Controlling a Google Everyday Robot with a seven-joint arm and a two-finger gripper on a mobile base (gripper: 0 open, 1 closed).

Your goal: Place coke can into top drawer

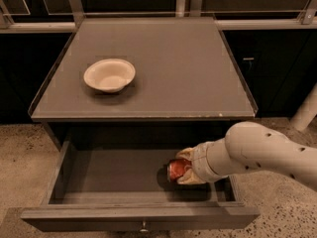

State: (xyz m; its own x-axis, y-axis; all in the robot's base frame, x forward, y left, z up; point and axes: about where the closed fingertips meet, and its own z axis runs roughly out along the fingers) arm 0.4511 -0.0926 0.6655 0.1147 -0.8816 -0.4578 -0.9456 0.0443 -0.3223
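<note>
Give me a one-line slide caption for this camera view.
The gripper holds the coke can inside the open top drawer; a cream bowl sits on the tabletop above.

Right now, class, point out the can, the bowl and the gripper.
can [176, 168]: camera view, its red side.
bowl [109, 77]: camera view, its hollow inside.
gripper [185, 168]: camera view, between its fingers, closed on the can inside the drawer [138, 216].

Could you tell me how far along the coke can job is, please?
Done: the top drawer is pulled open and the coke can is down inside it, toward the right. In hand: the gripper is shut on the can; whether it touches the drawer floor I cannot tell. Left: let go and withdraw the arm.
</note>
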